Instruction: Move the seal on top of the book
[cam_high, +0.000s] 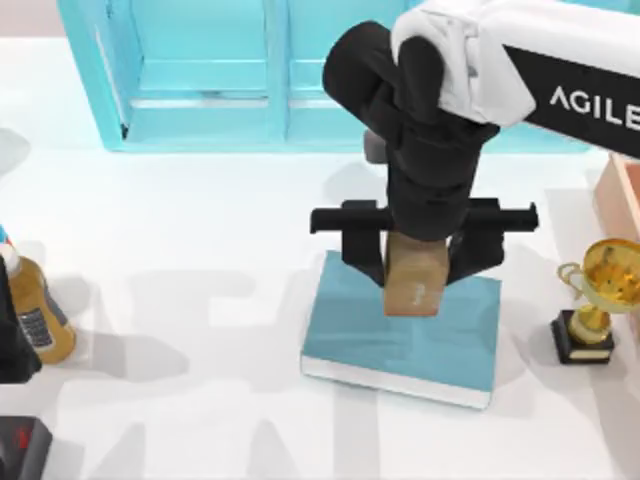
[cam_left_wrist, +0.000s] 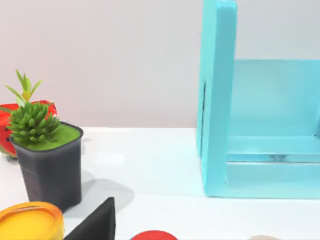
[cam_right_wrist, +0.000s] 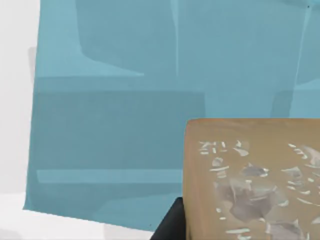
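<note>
While the left arm (cam_high: 15, 345) sits parked at the table's left edge, the right gripper (cam_high: 415, 262) clamps the seal (cam_high: 413, 278) directly above the book (cam_high: 400, 335), near its far edge, so lowering suffices.

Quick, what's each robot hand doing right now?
Right end effector: closed on the seal, above the book.
Left end effector: parked at the table's left edge; cannot be told.
</note>
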